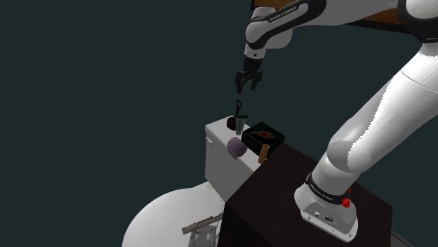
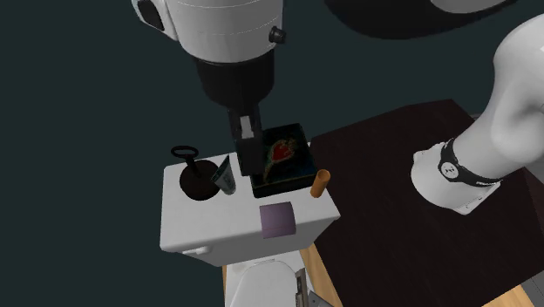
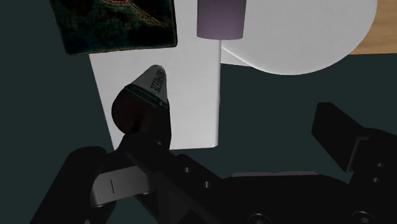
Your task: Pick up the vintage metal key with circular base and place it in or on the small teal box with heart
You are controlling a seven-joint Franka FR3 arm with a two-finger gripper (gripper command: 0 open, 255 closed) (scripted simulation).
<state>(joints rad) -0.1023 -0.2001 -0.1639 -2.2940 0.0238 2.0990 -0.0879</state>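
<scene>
Black and wide open, the hand (image 1: 248, 84) is held above the white toilet tank (image 2: 187, 231), fingers spread apart. Below it, the key (image 1: 239, 109) is seen standing upright on its dark round base, toward the tank's end at the second exterior view's left. A grey cone (image 2: 225, 177) is leaned just beside that base. The dark teal box (image 2: 292, 166) with a red heart is set next along, an orange cylinder (image 2: 320, 181) beside it and a purple block (image 2: 279, 220) at the tank's front edge.
</scene>
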